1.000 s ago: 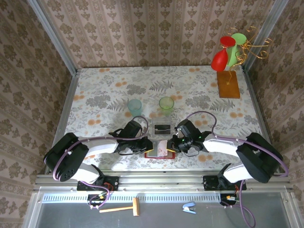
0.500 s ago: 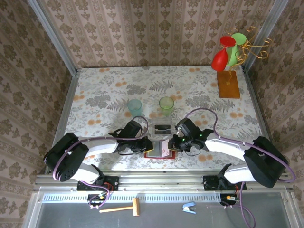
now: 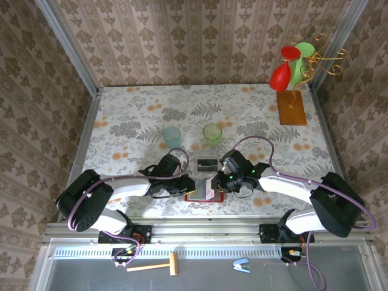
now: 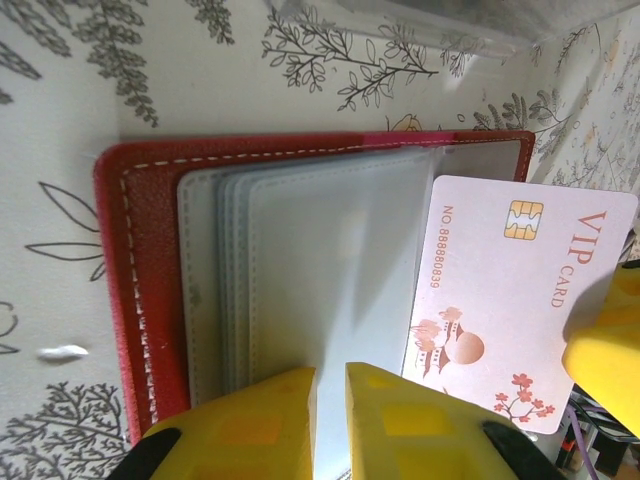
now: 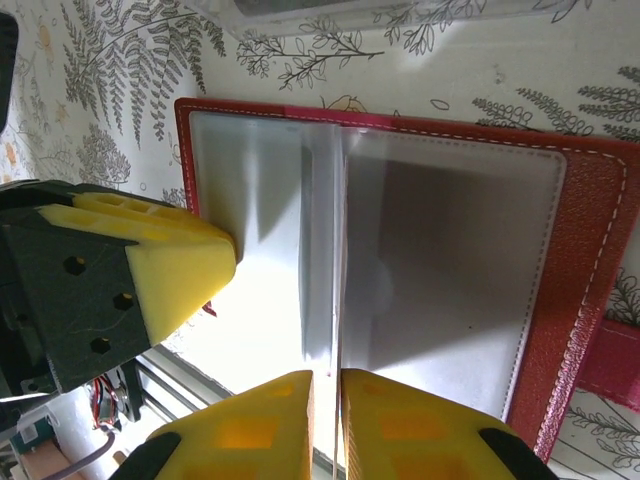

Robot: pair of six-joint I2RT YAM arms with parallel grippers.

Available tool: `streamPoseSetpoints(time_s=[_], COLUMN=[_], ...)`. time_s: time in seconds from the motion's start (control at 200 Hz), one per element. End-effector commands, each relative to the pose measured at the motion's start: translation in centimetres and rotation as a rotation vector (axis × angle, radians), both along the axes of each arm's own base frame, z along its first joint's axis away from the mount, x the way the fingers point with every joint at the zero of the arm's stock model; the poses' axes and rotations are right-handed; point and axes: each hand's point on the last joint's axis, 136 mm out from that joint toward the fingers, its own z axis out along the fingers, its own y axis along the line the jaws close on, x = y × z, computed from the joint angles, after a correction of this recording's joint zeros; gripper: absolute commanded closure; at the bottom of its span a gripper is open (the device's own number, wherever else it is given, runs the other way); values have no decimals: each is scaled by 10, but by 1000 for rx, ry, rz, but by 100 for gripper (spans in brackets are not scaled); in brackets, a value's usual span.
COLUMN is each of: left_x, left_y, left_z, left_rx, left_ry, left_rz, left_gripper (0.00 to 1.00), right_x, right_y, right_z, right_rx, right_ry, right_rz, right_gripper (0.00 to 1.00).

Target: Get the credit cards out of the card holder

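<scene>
The dark-red card holder (image 4: 128, 300) lies open on the table near the front edge (image 3: 195, 196), its grey transparent pockets fanned out. My left gripper (image 4: 330, 375) is slightly open at the pocket pages and sits at the holder's left side (image 3: 191, 185). A pinkish credit card (image 4: 505, 300) marked VIP sticks out of the pockets toward the right. My right gripper (image 5: 326, 378) is slightly open around this card, seen edge-on (image 5: 338, 330), and stands at the holder's right (image 3: 219, 182). Any other credit cards are hidden in the pockets.
A clear plastic box (image 3: 208, 164) stands just behind the holder. Farther back are a teal cup (image 3: 172, 136) and a green cup (image 3: 212, 133). A wooden stand (image 3: 291, 108) with red and green pieces is at the back right.
My right gripper has risen slightly with the pink card, which now stands more on edge. The left gripper and the holder have stayed put.
</scene>
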Motion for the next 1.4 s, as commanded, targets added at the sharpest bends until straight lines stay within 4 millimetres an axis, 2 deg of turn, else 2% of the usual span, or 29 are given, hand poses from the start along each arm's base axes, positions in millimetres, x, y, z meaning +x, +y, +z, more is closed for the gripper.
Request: streamPoseSetpoints(time_s=[0.0,0.44,0.87,1.075,1.24,1.395], left_x=[-7,-6,-6,0,6,10], left_y=[8,8,8,9,9,15], left_z=[-9,-8,-5,10,22,24], left_rx=[32,26,28,30,27,27], left_ry=[29,27,17,-18,-52,-68], left_rz=[13,16,30,39,48,74], left_gripper=[83,83,82,78,76,75], right_x=[2,2,7,1,7,7], right_y=[-1,-2,-13,-18,-27,-32], right_z=[0,0,33,52,66,76], right_rx=[-31,-42,-101,-151,-241,-314], right_ry=[11,11,-90,-174,-296,-448], right_rz=[-19,-15,95,291,465,730], right_gripper=[86,90,94,95,97,99])
